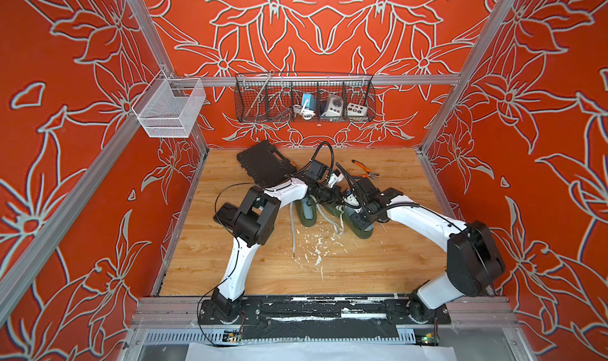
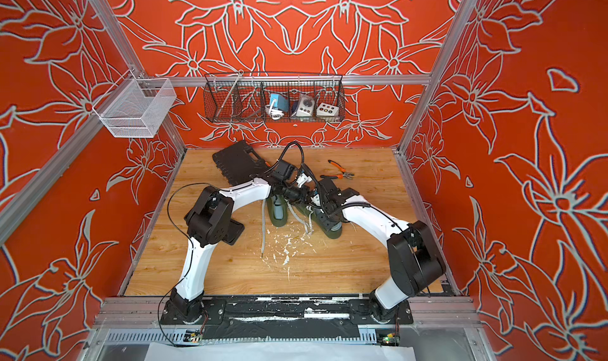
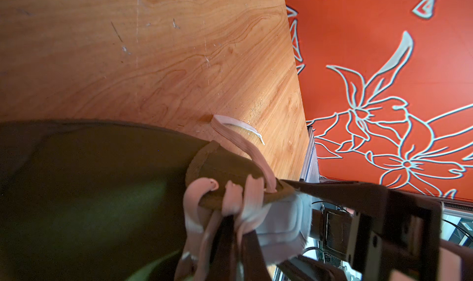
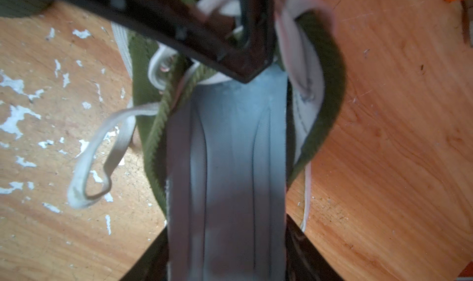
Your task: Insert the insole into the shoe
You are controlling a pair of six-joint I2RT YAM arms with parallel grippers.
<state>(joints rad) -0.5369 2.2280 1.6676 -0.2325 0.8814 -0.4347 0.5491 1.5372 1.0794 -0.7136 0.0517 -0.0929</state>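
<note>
Two olive-green shoes stand mid-table. The right shoe [image 1: 364, 232] [image 4: 325, 87] is the one being worked on. A grey insole [image 4: 230, 151] runs lengthwise between the fingers of my right gripper [image 4: 226, 228] [image 1: 358, 216], its front end inside the shoe's opening. Both fingers meet its long edges and it is creased lengthwise. My left gripper [image 3: 239, 220] [image 1: 340, 194] is shut at the shoe's tongue [image 3: 281, 220], among the white laces [image 3: 240, 144]. In the right wrist view its dark fingers [image 4: 230, 54] reach into the front of the opening.
The other shoe [image 1: 306, 216] [image 2: 279, 216] has a grey insole in it. A loose lace [image 1: 292, 231] and white paint flecks [image 1: 316, 247] lie in front. A black tool case [image 1: 266, 165] and orange pliers [image 1: 365, 170] sit behind. Wire baskets [image 1: 306, 99] [image 1: 167, 109] hang on the frame.
</note>
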